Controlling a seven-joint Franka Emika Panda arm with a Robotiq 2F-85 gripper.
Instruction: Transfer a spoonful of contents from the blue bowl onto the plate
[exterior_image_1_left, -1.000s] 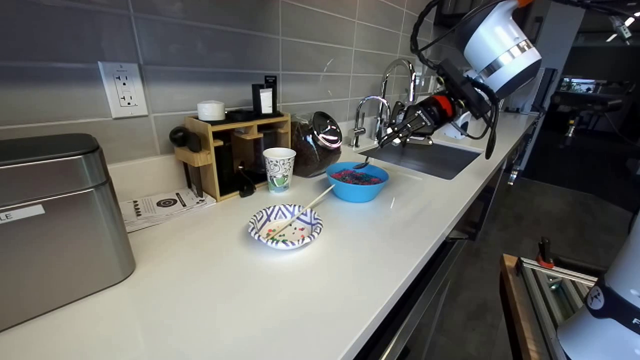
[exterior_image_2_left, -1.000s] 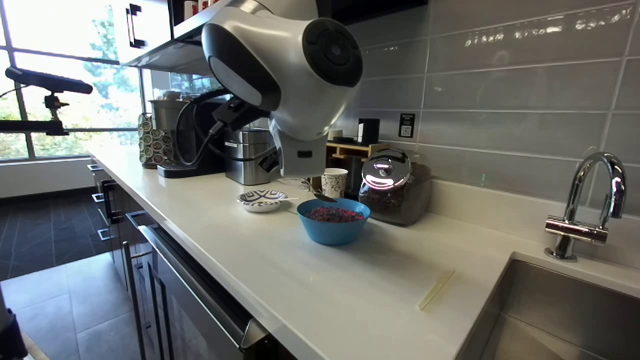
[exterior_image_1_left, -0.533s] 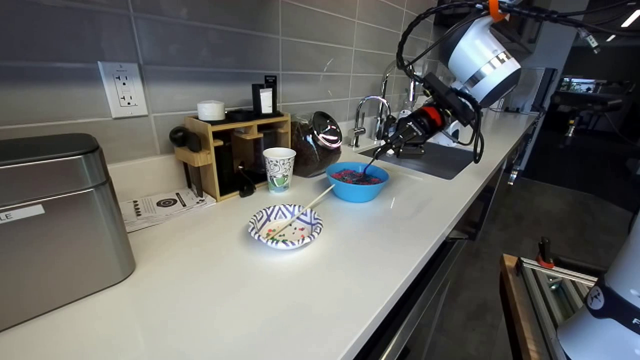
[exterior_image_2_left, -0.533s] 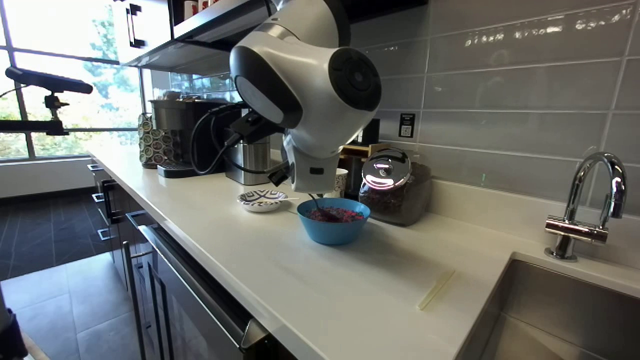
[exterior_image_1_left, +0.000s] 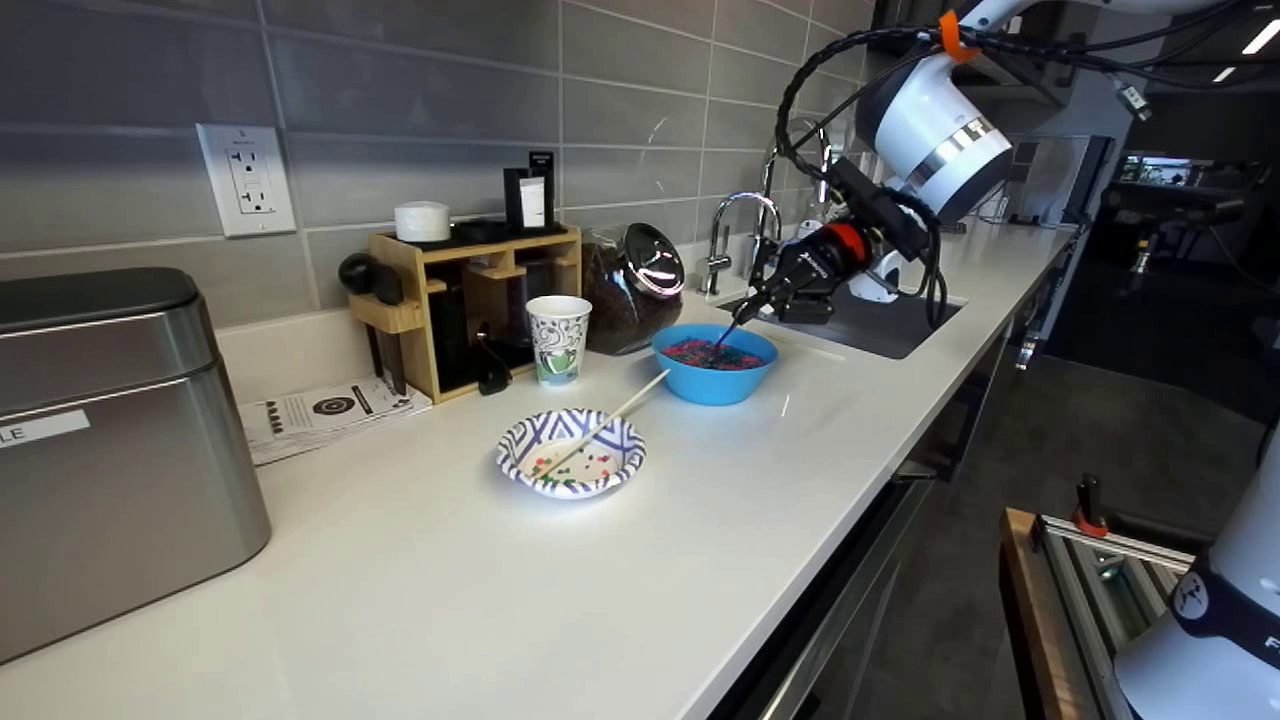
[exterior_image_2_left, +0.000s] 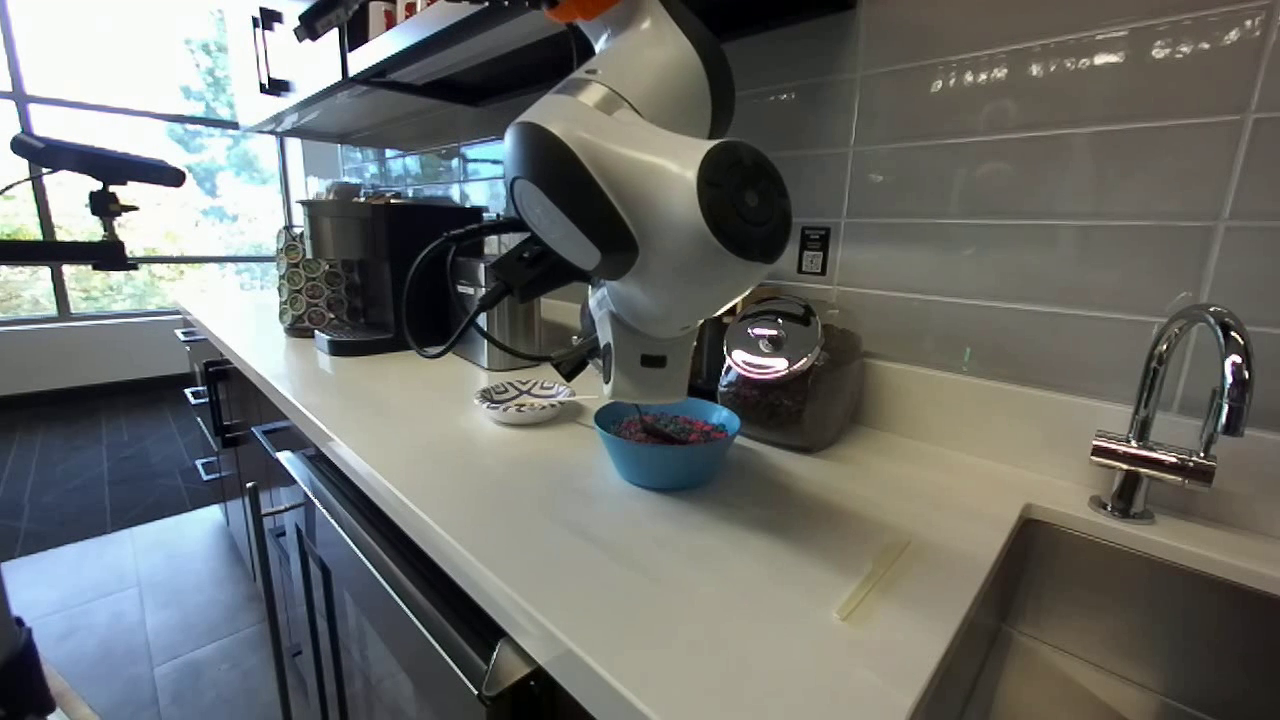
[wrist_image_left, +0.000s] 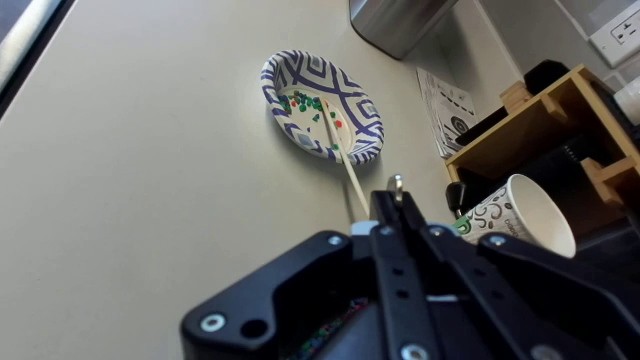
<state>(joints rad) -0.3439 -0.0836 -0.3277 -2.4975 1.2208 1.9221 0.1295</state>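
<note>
1. Gripper (wrist_image_left: 395, 201) is clamping a dark spoon (exterior_image_2_left: 655, 430) by its handle, the jaws standing nearly together with only that handle between them; in the wrist view a bit of shiny metal (wrist_image_left: 398, 189) is showing at their tips.
2. Slanting downward, the spoon is dipping its head among the contents (exterior_image_1_left: 688, 352), a reddish, dark-flecked mass of small pieces; how deep, one cannot tell.
3. Those contents are lying in the blue bowl (exterior_image_2_left: 665, 462), which is standing upright on the countertop (exterior_image_1_left: 480, 590), between the plate (wrist_image_left: 362, 102) and the sink (exterior_image_1_left: 888, 330).
4. Patterned in blue on white, the plate is sitting near the bowl and holding scattered green, red and blue bits (wrist_image_left: 303, 107).
5. One pale stick (wrist_image_left: 345, 155) is leaning across the plate's rim, an end inside; whether its far end is touching the bowl, one cannot tell.
6. Nearby, a paper cup (exterior_image_1_left: 558, 340) is standing upright, just beside a glass jar (exterior_image_2_left: 825, 400).
</note>
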